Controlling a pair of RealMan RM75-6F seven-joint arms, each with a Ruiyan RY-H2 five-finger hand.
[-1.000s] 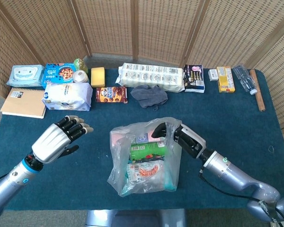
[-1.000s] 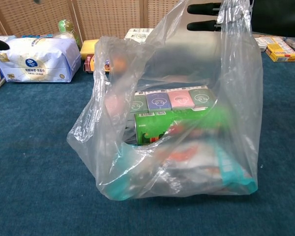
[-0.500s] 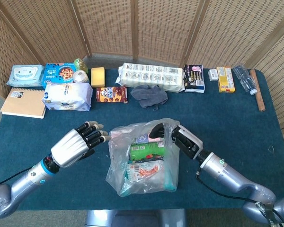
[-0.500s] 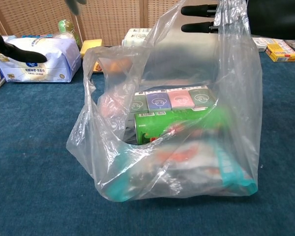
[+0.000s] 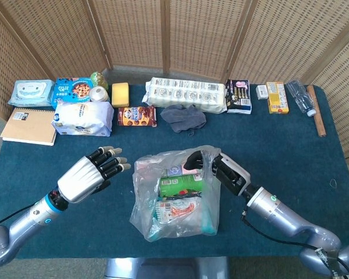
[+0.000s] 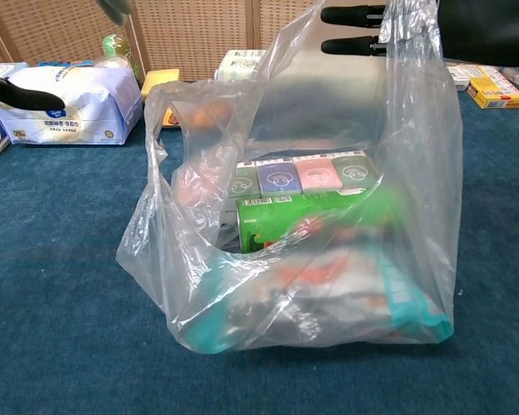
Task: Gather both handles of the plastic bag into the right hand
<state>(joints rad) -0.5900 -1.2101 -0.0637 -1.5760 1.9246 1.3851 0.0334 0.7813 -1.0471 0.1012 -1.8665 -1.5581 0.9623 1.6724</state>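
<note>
- The plastic bag stands on the blue table, near the front edge and about midway across, and is full of packets; a green can and a row of small tissue packs show through the film in the chest view.
- The right hand sits at the bag's right top corner. Its fingers are hooked through the right handle and hold that side of the bag up.
- The left handle sags loose at the bag's left rim, with nothing gripping it.
- The left hand hovers just left of the bag, clear of the film, with its fingers spread and nothing in them.
- Judged from this, one handle is gathered and the second is not yet taken. The step in hand is the left hand's approach to the slack loop.
- The next move calls for the left hand to pinch the left handle and carry it across the bag's mouth to the right hand. That hand must then admit the loop without dropping the one it has.
- Farther back, groceries line the far edge of the table: a white bag, a grey cloth and a long roll pack.
</note>
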